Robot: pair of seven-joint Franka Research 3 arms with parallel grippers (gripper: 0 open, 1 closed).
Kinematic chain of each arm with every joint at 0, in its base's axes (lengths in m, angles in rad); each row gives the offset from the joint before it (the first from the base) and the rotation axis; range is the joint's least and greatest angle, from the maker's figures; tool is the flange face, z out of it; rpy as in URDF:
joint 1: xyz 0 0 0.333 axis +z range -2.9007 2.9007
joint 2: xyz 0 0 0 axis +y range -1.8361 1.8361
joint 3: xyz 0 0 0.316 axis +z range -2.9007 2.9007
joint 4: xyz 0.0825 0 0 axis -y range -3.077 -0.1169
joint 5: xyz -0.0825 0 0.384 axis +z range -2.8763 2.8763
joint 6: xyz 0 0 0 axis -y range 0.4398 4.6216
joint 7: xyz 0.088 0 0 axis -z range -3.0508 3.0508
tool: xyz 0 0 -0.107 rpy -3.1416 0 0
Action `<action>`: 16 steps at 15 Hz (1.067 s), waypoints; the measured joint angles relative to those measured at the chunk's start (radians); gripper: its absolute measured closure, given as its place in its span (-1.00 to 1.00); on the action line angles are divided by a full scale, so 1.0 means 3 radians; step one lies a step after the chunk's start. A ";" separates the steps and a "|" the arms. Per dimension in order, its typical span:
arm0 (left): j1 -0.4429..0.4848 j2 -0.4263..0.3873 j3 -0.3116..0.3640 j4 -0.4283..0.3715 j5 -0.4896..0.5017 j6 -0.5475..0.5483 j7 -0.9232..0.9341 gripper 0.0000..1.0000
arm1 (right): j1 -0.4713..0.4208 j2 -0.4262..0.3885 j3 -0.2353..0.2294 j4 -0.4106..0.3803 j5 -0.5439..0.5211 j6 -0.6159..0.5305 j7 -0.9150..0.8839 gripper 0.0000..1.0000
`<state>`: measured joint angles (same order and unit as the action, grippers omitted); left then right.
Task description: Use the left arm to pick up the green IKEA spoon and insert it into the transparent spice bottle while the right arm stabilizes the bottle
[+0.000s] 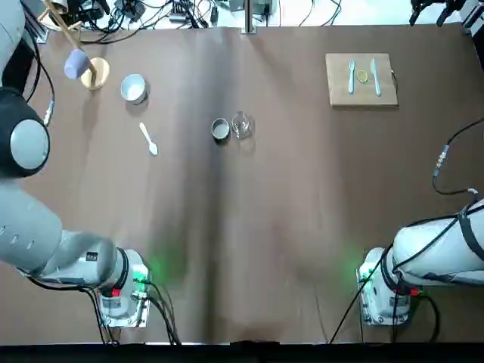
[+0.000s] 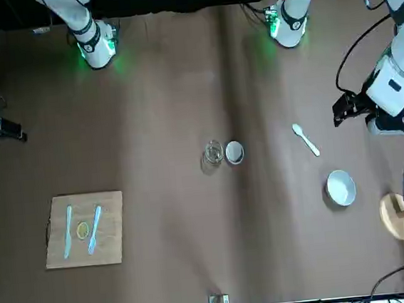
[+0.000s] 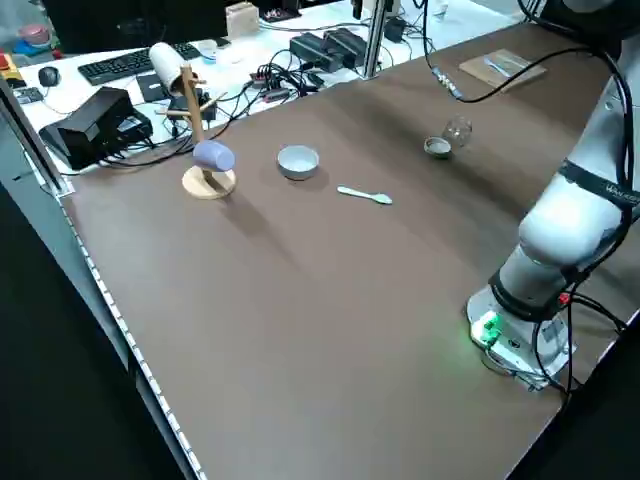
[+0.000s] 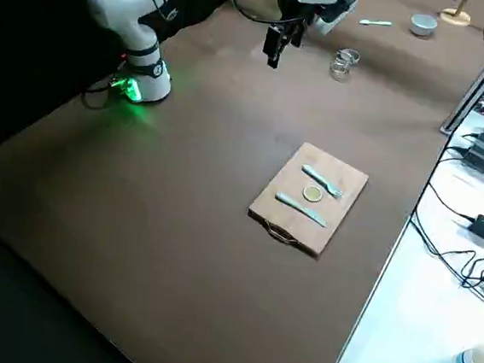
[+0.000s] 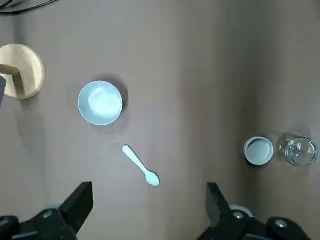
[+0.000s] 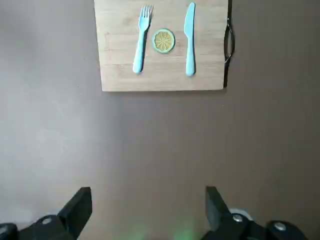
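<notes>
With pickup, bracing and insertion all apparently left, the spoon [image 5: 141, 166] lies at the jar's [image 5: 298, 151] nine o'clock, the left gripper [image 5: 150, 188] parted and empty above the table nearby, the right gripper [image 6: 149, 190] likewise, raised well off toward three.

Left arm [image 1: 38, 234]: base [image 1: 125, 291] at robot's side of table [image 1: 265, 227], glowing green, links bending out past the left edge in top view. Round grey joint cap [image 1: 29, 144] faces up. Left tool [image 5: 150, 205] open, fingers spread wide, nothing between them, raised above the table. Right arm [image 1: 442, 249]: base [image 1: 382, 287] also glowing green, links running out of top view at right, black cables [image 1: 431, 242] strapped along them. Right tool [image 6: 148, 207] open too, fingers wide apart, empty, above the table.
</notes>
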<state>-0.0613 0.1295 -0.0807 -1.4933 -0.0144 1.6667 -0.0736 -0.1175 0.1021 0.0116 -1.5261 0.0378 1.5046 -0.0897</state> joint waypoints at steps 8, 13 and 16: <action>0.0009 0.0087 0.0001 -0.0023 0.0025 0.0000 -0.0149 -0.99 | 0.0005 0.0000 0.0011 0.0000 0.0006 0.0002 -0.0003 -1.00; 0.0013 0.0205 0.0000 -0.0141 0.0173 -0.0022 -0.0146 -0.99 | 0.0295 0.0070 0.0053 -0.0023 0.0012 0.0047 -0.0007 -1.00; -0.0003 0.0236 -0.0010 -0.0298 0.0524 -0.0053 -0.0091 -0.99 | 0.0495 0.0161 0.0063 -0.0041 0.0012 0.0050 -0.0237 -1.00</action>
<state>-0.0622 0.2002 -0.0837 -1.5826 0.1427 1.6508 -0.1008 0.0309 0.1505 0.0306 -1.5383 0.0415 1.5196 -0.1607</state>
